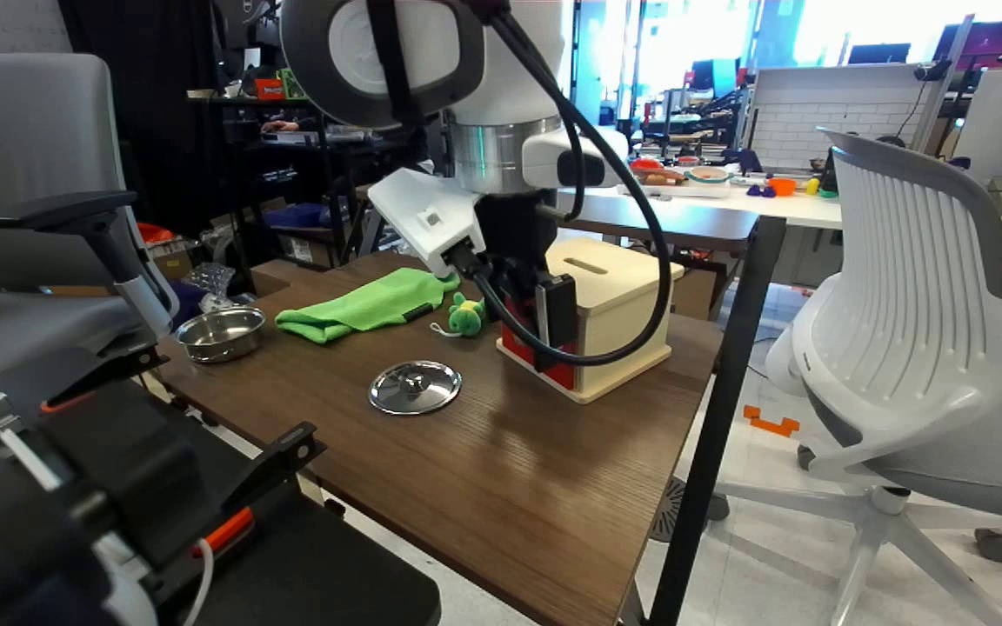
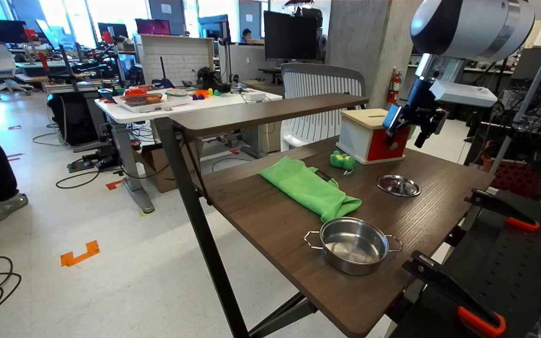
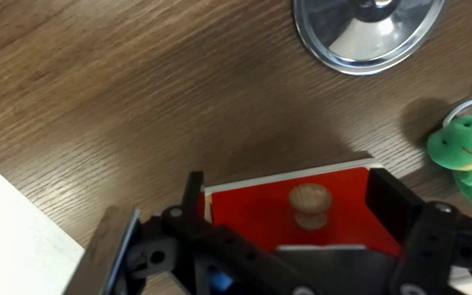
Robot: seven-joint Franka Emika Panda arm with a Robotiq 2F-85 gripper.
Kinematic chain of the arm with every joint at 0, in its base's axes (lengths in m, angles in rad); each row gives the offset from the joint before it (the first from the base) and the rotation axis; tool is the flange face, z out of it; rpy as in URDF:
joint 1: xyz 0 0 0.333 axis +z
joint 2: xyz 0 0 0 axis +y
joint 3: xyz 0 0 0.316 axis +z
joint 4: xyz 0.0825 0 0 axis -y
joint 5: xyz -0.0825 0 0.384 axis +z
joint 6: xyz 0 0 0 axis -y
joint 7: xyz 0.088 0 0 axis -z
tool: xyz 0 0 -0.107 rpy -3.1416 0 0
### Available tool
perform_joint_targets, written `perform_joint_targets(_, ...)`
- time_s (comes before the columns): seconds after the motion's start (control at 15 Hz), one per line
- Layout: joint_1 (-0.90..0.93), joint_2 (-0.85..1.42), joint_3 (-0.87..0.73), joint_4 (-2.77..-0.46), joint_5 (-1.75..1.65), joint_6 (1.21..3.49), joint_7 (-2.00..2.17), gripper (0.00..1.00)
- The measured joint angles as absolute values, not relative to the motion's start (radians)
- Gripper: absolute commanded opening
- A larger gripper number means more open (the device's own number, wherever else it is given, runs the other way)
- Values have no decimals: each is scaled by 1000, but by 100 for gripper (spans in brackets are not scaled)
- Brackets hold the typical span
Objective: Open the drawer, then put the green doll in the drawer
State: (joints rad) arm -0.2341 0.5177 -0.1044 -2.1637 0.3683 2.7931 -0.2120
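The drawer has a red front (image 2: 379,151) with a round wooden knob (image 3: 310,203). It sits in a pale wooden box (image 2: 354,141) with a slotted top and looks shut. The box also shows in an exterior view (image 1: 627,339). My gripper (image 3: 287,180) is open in front of the drawer, with a finger on each side of the knob and apart from it. In an exterior view my gripper (image 2: 406,139) overlaps the red front. The green doll (image 1: 466,318), with a yellow patch and white loop, lies on the table beside the box. It shows at the right of the wrist view (image 3: 463,143).
A steel lid (image 1: 415,388) lies on the table in front of the box. A green cloth (image 2: 310,190) lies beyond the doll. A steel pot (image 2: 355,246) stands near the table's far end from the box. A raised brown shelf (image 2: 270,111) runs along one table side.
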Motion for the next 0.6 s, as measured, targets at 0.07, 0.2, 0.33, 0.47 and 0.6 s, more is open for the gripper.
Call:
perform_joint_targets(0.07,-234,529,-99,-2163,352,2814,-198,74)
perform_joint_targets(0.2,-234,546,-91,-2162,321,2846,-175,69)
perform_joint_targets(0.33,-234,557,-84,-2158,299,2873,-160,52)
perform_joint_targets(0.47,-235,560,-78,-2156,294,2898,-156,37)
perform_joint_targets(0.6,-235,560,-73,-2155,285,2918,-156,22)
